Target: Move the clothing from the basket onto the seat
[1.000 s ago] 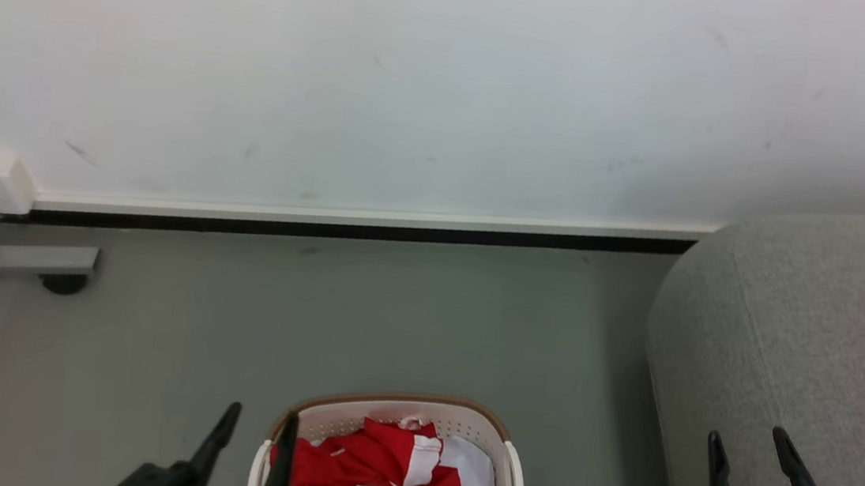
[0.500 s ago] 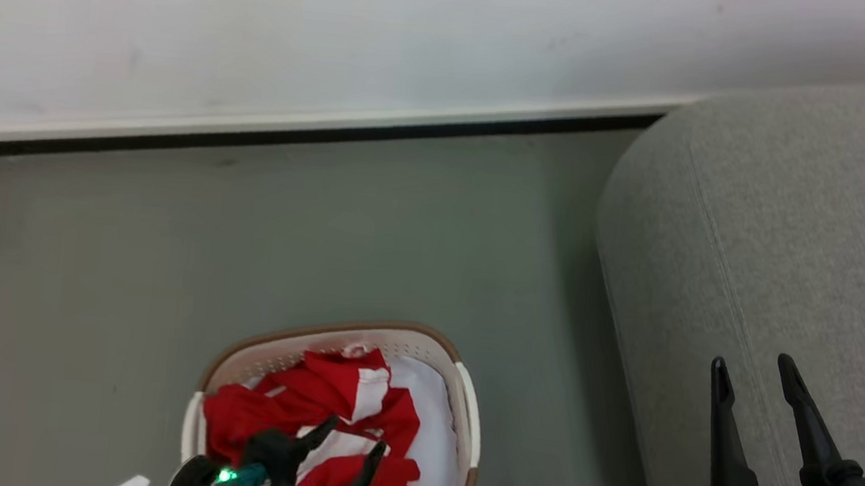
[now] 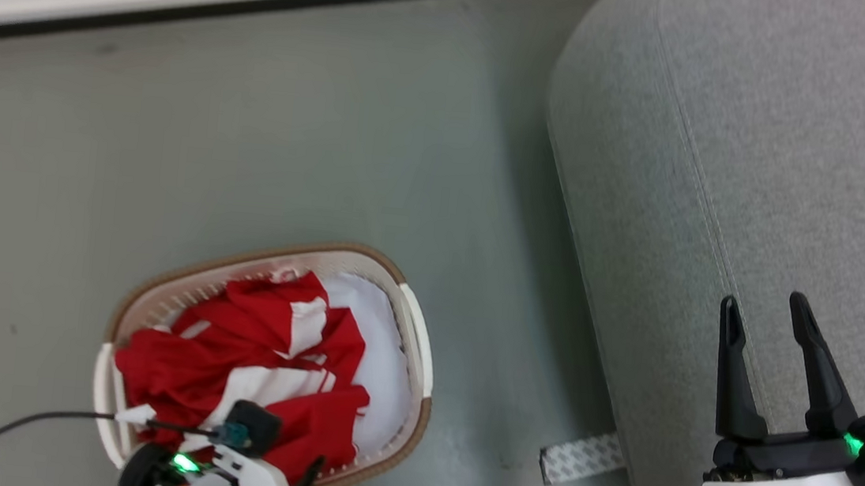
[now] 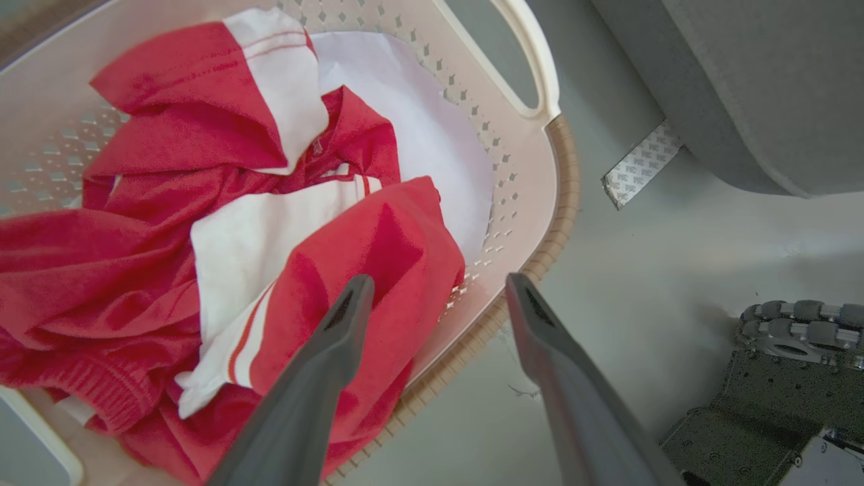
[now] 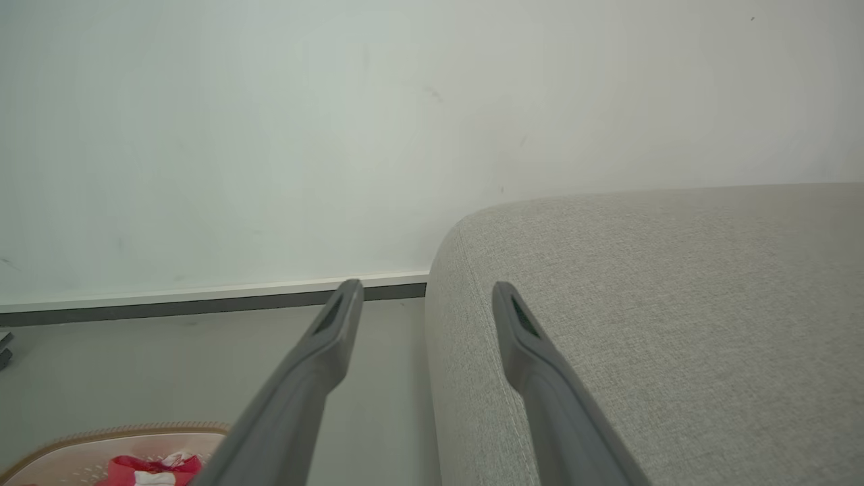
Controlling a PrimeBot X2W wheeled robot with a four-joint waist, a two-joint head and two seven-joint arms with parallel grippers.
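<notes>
Left gripper (image 4: 439, 280) has dropped over clothing (image 3: 246, 360) in basket (image 3: 416, 345), 7 o'clock, fingers apart. Right gripper (image 3: 764, 301) fingers also apart. Grasp likely next.

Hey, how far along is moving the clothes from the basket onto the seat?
Done: nothing that shows; the clothing lies heaped in the basket, and the visible part of the seat bears no garment. In hand: the left pincer hangs open over the basket's rim, gripping nothing; the right pincer is open above the seat. Left: grasp, lift and carry each garment over.
</notes>
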